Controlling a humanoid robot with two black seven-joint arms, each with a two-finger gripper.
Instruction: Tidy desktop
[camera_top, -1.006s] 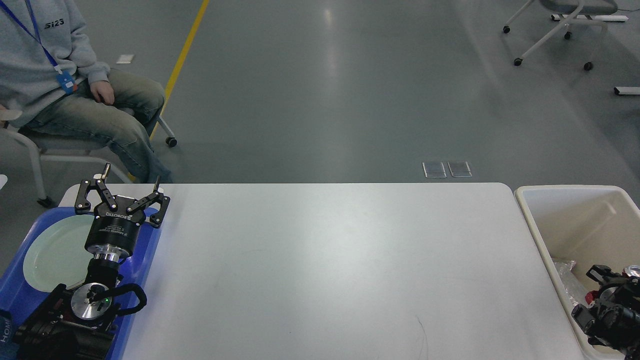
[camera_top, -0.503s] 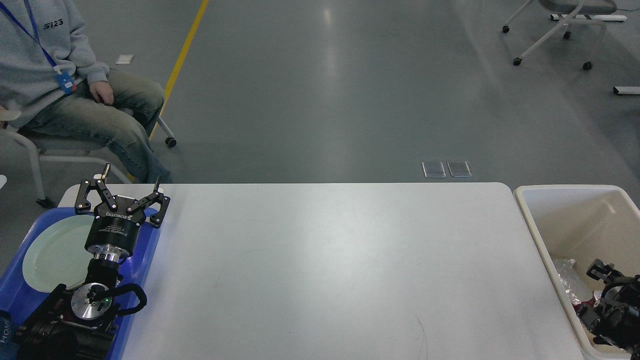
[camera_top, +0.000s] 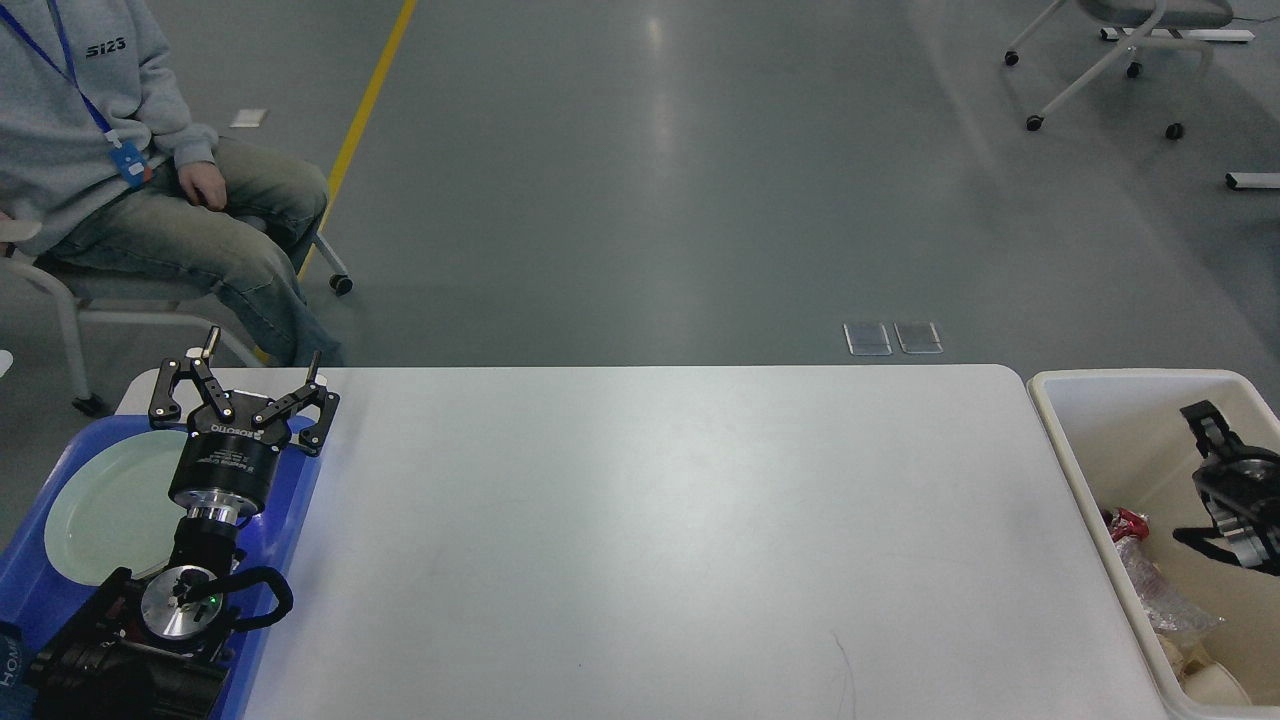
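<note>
Head view: the desktop (camera_top: 660, 540) lay bare, the last litter already in the bin.

The left gripper (camera_top: 258, 375) hovered over the blue tray (camera_top: 290, 520) beside the pale green plate (camera_top: 100, 510), its fingers spread wide and holding nothing. The right gripper (camera_top: 1205, 425), a second earlier low among the wrappers, had risen inside the beige bin (camera_top: 1060, 440); whether it was parted or closed I could not tell (seen nearly end-on). Red-and-clear crumpled packaging (camera_top: 1145, 570) now lay uncovered below it, apparently dropped. With nothing loose left on the white top, the tidying looked essentially finished.
</note>
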